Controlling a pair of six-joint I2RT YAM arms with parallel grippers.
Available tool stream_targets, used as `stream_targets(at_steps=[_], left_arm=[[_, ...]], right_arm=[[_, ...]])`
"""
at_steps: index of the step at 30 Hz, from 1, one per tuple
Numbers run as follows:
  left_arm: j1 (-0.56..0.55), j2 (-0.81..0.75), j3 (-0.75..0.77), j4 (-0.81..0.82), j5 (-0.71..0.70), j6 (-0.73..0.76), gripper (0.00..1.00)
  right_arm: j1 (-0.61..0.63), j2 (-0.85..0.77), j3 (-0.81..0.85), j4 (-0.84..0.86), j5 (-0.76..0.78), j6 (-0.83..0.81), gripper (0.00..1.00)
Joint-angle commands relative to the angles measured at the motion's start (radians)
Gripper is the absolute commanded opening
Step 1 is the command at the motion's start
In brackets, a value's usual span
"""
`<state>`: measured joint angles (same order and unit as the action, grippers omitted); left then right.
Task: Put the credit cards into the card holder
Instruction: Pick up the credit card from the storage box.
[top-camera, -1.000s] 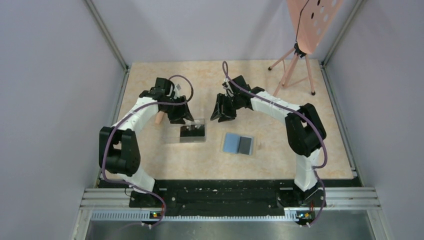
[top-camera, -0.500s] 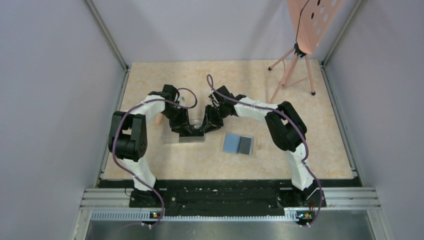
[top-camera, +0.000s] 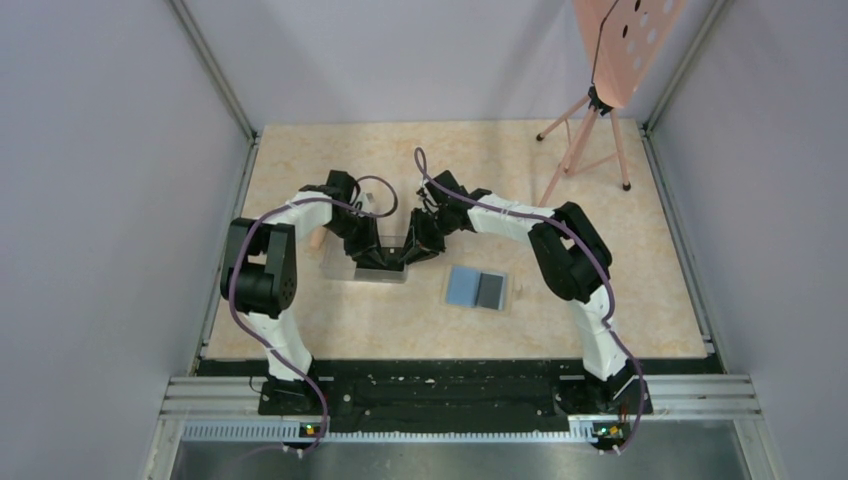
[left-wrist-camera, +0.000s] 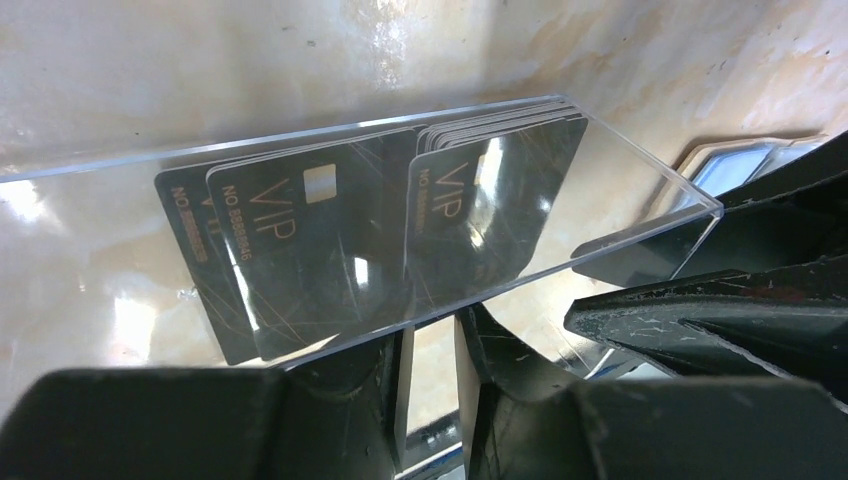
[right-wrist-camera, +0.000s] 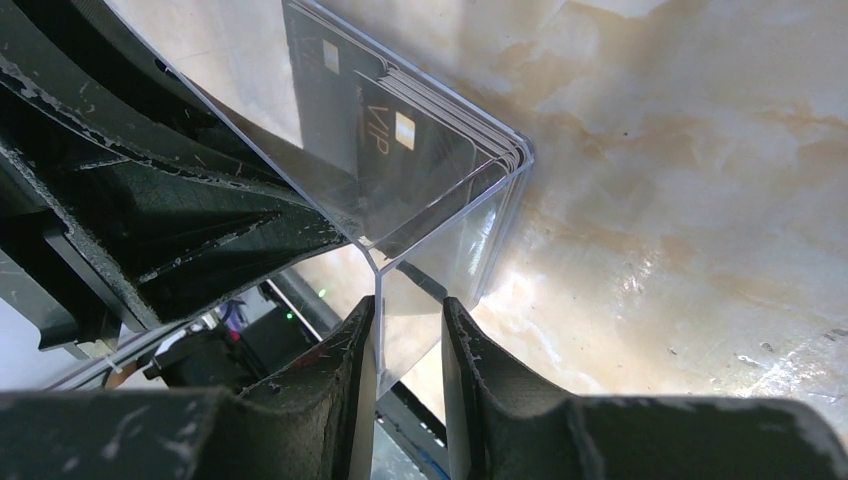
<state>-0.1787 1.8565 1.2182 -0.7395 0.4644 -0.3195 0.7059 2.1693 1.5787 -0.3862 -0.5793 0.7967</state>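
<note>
Two robot arms, same build. L arm (top-camera: 290, 212), R arm (top-camera: 505, 218): smooth white link shells, chunky black joint housings. Purple cable (top-camera: 420, 165) runs along each arm, loops free nr wrist. Wrist sections black. Jaws matte black plastic, blunt, angular, covered w/ fine pale scratches & scuffs.

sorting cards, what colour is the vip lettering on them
Gold on the black credit cards, clearest in the left wrist view.
</note>
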Motion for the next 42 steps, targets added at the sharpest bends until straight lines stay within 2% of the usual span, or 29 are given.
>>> stream_targets(at_steps=[1,6,13,19,24,32,35,37,42], left_arm=[[-0.002,0.025,-0.024,0.047,0.033,0.0,0.26],[-0.002,0.015,-0.042,0.08,0.084,-0.011,0.24],[-0.004,-0.011,-0.051,0.081,0.069,-0.006,0.14],[-0.005,-0.058,-0.058,0.066,-0.08,-0.006,0.33],[-0.01,-0.032,-0.057,0.06,-0.095,0.003,0.33],[-0.048,0.02,-0.059,0.069,-0.061,0.004,0.21],[-0.057,0.011,-0.059,0.072,-0.058,-0.004,0.2],[-0.059,-0.001,-0.058,0.072,-0.059,-0.008,0.22],[-0.059,-0.061,-0.05,0.076,-0.061,-0.015,0.34]], right_arm=[[0.003,0.005,0.031,0.05,-0.037,0.001,0.19],[0.003,0.003,0.019,0.053,-0.041,-0.001,0.19],[0.004,0.003,0.01,0.053,-0.042,-0.004,0.19],[0.003,0.003,0.007,0.053,-0.041,-0.007,0.19],[0.003,0.003,0.005,0.053,-0.046,-0.009,0.19],[0.003,0.002,0.001,0.053,-0.051,-0.011,0.19],[0.003,0.003,-0.002,0.053,-0.053,-0.011,0.18],[0.003,0.003,-0.004,0.053,-0.054,-0.012,0.18],[0.003,-0.002,-0.011,0.053,-0.052,-0.012,0.18]])
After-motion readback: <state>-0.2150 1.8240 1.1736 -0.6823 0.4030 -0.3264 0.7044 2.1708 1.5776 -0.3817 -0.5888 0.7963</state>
